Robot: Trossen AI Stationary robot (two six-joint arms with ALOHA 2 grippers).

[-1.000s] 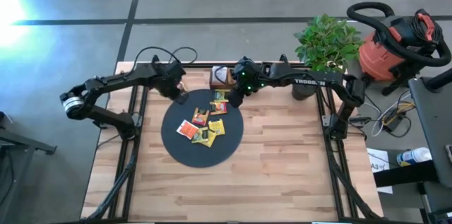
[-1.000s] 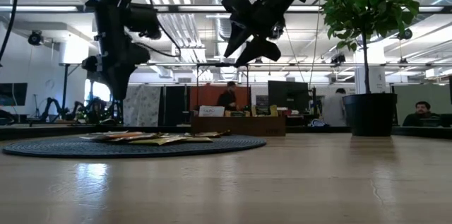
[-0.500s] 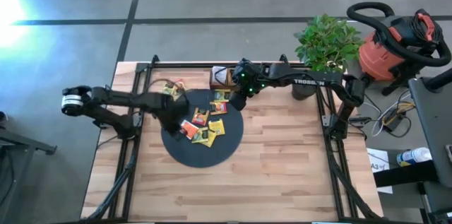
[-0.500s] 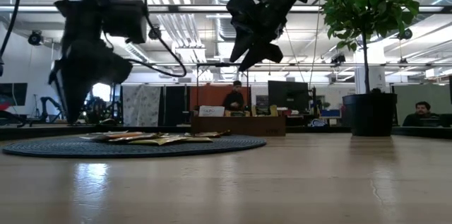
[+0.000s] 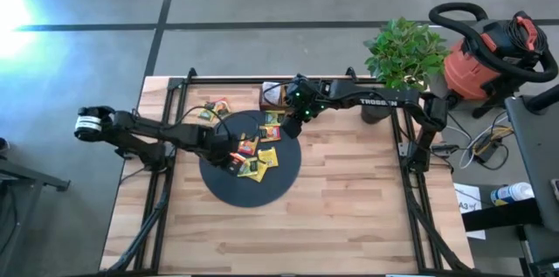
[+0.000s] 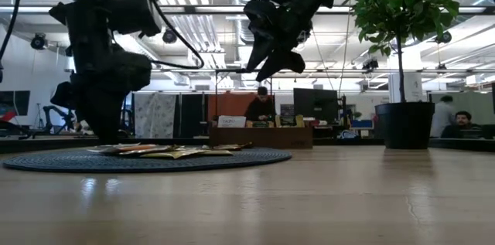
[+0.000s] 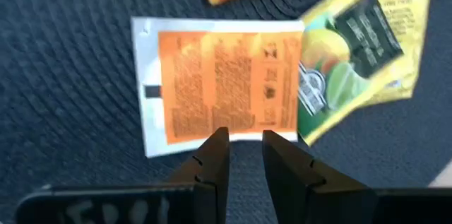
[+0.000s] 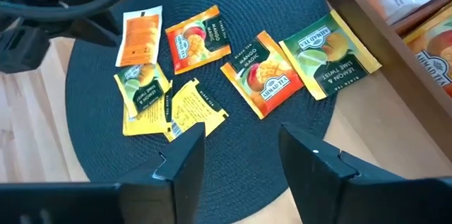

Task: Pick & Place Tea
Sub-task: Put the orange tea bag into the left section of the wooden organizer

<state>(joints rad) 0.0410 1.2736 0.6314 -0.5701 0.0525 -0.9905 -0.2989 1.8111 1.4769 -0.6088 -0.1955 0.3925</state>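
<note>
Here, in the high view, the left gripper (image 5: 229, 156) sits low over the near-left part of the black disc (image 5: 218, 185), at the edge of the tea (image 5: 255, 153) scattered on it. The right gripper (image 5: 288, 122) hovers at the disc's far rim, beside the wooden tray (image 5: 265, 95). More packets (image 5: 210, 108) lie on the table (image 5: 349, 198) beyond the disc's far-left edge; how many I cannot tell.

In the low view, both arms hang above the disc, and the packets lie flat on it.

In the left wrist view, the fingers (image 7: 212, 157) stand narrow, a slim gap between them, holding nothing, just short of the orange packet (image 7: 222, 86) with a white border. A yellow-green packet (image 7: 360, 47) overlaps its side.

In the right wrist view, the right fingers (image 8: 187, 157) are wide apart and hold nothing. I count seven packets on the disc here, though overlap may hide another.

This looks like the approach to a pick. The next move likely calls for lowering onto the orange packet's edge and pinching it without dragging its neighbour.
</note>
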